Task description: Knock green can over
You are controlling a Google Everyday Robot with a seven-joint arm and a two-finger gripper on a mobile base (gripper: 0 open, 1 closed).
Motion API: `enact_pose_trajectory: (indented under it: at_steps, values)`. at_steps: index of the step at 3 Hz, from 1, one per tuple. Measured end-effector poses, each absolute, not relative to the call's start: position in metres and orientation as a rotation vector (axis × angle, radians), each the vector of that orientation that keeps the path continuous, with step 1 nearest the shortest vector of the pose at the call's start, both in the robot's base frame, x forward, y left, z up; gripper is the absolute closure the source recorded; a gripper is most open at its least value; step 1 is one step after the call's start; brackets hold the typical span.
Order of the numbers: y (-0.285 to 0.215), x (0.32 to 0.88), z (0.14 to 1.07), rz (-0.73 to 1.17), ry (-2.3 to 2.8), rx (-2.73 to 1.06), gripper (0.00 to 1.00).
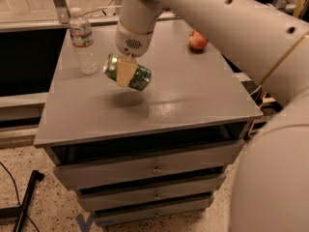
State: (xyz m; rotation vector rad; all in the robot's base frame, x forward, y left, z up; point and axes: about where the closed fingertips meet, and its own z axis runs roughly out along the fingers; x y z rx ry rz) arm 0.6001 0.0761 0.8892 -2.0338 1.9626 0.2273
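Single view, set high at the front of the table [193,95]. Looks down and forward across its top to the far edge, drawer fronts at 6 o'clock. Near: arm [217,13] looms from 12 round to 5 o'clock. Gripper [127,73] just toward 11 o'clock from centre, clamped on the can [140,79]. Bottle [82,42] at 10 o'clock. No second view to share with.

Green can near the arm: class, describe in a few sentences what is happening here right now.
The robot's gripper grips the green can, tilted almost onto its side in the air above the grey cabinet top. A water bottle stands upright at the back left; a red fruit sits back right.
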Motion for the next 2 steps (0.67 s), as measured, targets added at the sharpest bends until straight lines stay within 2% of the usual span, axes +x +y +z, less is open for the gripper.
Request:
enact_pose_trajectory:
  at_steps: [1,2]
  values:
    - [0.0902,0.6005,0.8594,-0.002,1.975,-2.214,0.72]
    - [0.093,0.6078,0.8531,-0.102,1.964,-2.252,0.41]
